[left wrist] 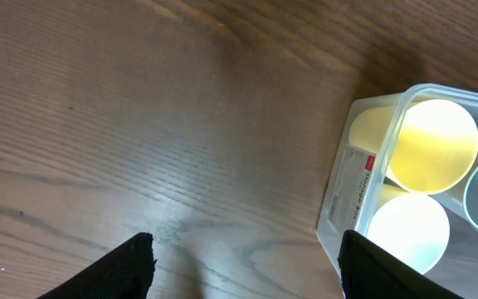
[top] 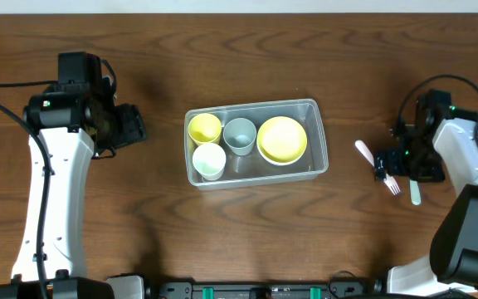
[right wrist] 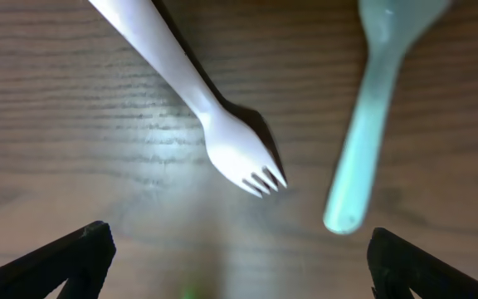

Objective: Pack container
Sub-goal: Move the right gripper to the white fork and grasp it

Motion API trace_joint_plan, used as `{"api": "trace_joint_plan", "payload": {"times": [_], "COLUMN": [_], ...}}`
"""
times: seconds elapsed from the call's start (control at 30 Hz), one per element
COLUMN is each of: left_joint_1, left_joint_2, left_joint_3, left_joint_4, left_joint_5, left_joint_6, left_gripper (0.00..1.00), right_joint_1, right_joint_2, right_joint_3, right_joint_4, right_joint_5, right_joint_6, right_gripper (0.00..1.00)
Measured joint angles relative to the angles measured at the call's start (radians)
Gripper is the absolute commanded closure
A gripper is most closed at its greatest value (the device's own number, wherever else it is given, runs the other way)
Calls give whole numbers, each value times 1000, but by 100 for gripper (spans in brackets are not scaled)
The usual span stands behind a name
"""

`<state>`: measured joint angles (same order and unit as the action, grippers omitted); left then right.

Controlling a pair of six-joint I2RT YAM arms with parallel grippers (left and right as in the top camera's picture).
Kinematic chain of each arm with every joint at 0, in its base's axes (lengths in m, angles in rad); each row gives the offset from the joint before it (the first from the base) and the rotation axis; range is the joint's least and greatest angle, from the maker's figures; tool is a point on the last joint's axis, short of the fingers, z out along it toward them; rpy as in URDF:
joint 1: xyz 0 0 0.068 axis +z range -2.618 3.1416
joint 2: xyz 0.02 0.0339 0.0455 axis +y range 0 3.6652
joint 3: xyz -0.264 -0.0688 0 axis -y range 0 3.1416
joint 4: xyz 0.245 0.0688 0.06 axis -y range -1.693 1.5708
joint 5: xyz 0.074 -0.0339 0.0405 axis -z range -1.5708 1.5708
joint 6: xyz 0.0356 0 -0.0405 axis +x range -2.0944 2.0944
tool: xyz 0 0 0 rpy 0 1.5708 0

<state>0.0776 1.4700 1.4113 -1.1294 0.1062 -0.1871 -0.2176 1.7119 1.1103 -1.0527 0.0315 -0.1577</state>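
container [top: 251, 105]: stood mid-table; held yellow cup [top: 205, 128], white cup [top: 209, 161], grey cup [top: 240, 135], yellow bowl [top: 282, 139].
left gripper [left wrist: 247, 257]: fingers spread, empty, just beside the container's left end.
right gripper [right wrist: 239, 249]: fingers spread, empty, over white fork [right wrist: 222, 141] and pale green utensil [right wrist: 372, 124], well apart from the container.

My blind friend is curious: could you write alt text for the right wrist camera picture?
A white fork and a pale green utensil lie apart on a wooden table, seen from close above. The right tool shows its two dark tips wide open at the bottom corners.
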Motion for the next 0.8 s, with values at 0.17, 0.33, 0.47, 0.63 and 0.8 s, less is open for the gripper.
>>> {"api": "trace_joint_plan", "payload": {"times": [0.17, 0.33, 0.47, 0.63, 0.8], "left_joint_1": [0, 0, 0, 0, 0], "left_joint_2": [0, 0, 0, 0, 0], "left_joint_3": [0, 0, 0, 0, 0], "left_joint_4": [0, 0, 0, 0, 0], "left_joint_5": [0, 0, 0, 0, 0], "left_joint_6": [0, 0, 0, 0, 0], "left_gripper": [28, 28, 28, 28, 28], "right_joint_1": [0, 0, 0, 0, 0], "right_joint_2": [0, 0, 0, 0, 0], "right_joint_3": [-48, -71, -76, -76, -85], "right_joint_4": [90, 137, 157, 161, 175], "right_joint_5": [-33, -64, -73, -81, -84], "right_joint_6": [-40, -74, -85, -90, -90], "right_gripper": [5, 4, 4, 4, 5]}}
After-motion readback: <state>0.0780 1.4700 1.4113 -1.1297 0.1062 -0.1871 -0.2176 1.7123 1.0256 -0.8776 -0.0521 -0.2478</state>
